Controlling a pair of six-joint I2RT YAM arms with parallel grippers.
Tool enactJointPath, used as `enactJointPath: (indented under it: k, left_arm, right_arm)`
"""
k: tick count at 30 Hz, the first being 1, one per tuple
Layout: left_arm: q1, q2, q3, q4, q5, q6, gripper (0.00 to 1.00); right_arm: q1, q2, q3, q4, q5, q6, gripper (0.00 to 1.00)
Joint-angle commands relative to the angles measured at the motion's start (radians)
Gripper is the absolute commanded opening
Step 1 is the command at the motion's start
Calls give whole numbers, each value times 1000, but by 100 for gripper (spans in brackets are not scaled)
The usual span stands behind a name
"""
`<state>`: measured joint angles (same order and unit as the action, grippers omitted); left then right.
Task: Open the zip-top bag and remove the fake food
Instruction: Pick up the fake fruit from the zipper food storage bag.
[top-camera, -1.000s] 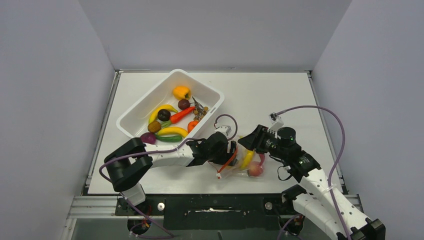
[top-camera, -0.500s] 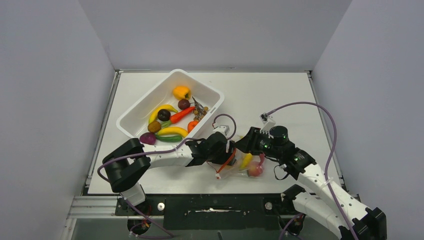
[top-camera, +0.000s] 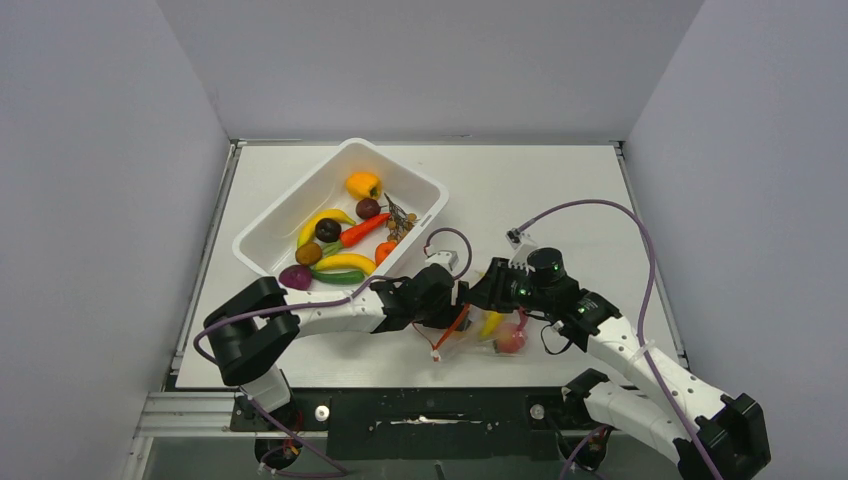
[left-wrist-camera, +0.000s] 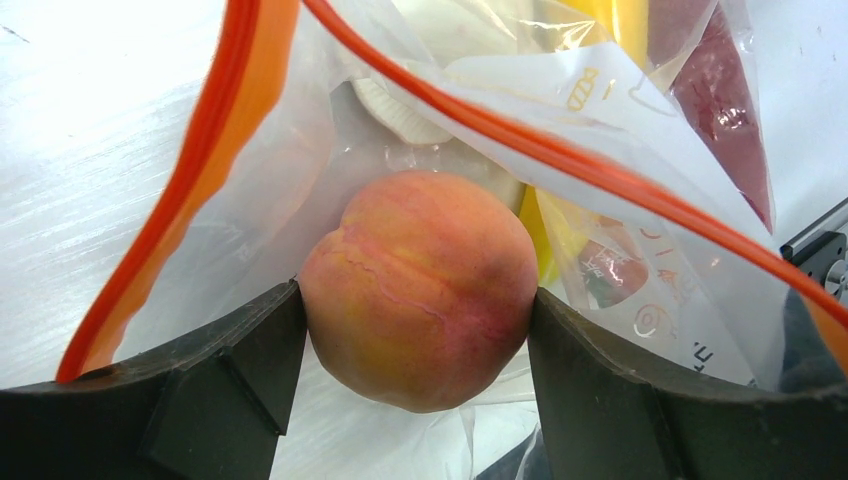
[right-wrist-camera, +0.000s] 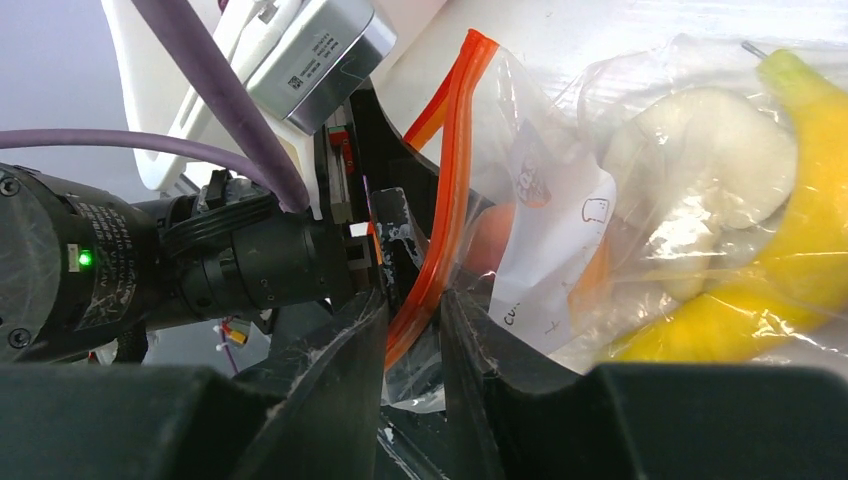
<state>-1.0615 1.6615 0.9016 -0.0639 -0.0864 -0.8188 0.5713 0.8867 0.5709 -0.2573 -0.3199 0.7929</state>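
Observation:
The clear zip-top bag (top-camera: 485, 338) lies near the table's front edge, its mouth open and its red-orange zip strip (left-wrist-camera: 200, 190) spread to both sides. My left gripper (top-camera: 457, 305) reaches into the mouth and is shut on a peach (left-wrist-camera: 420, 290), which fills the gap between both fingers (left-wrist-camera: 235, 370). My right gripper (top-camera: 480, 292) is closing on the bag's zip edge (right-wrist-camera: 440, 240), with the strip between its fingers (right-wrist-camera: 340, 380). A yellow banana (right-wrist-camera: 790, 270), a white slice (right-wrist-camera: 700, 160) and a dark red piece (left-wrist-camera: 725, 110) remain inside the bag.
A white tub (top-camera: 290, 205) stands at the back left and holds several toy fruits and vegetables. The left arm's purple cable (right-wrist-camera: 215, 90) and wrist body (right-wrist-camera: 240, 260) sit close beside my right gripper. Grey walls enclose the table.
My right gripper has moved left and slightly down to the bag's mouth, close against the left gripper. The left arm has barely moved.

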Motion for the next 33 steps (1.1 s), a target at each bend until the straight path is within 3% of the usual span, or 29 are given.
enactJointPath:
  k: [1,10,15,33]
  left_arm:
    - [-3,-74,-1,10,-41,2,0]
    - [-4,-80,-6,-1,-51,0,0]
    - [-4,-78,0,-6,-52,2,0]
    - [-5,-68,15,-33,-60,13,0]
  right_arm:
    - [11,3,46,32,2,-7,24]
    - [12,-10,42,-1,52,-11,18]
    - [12,16,54,-6,17,-20,34]
    - [13,2,65,-30,-18,-65,36]
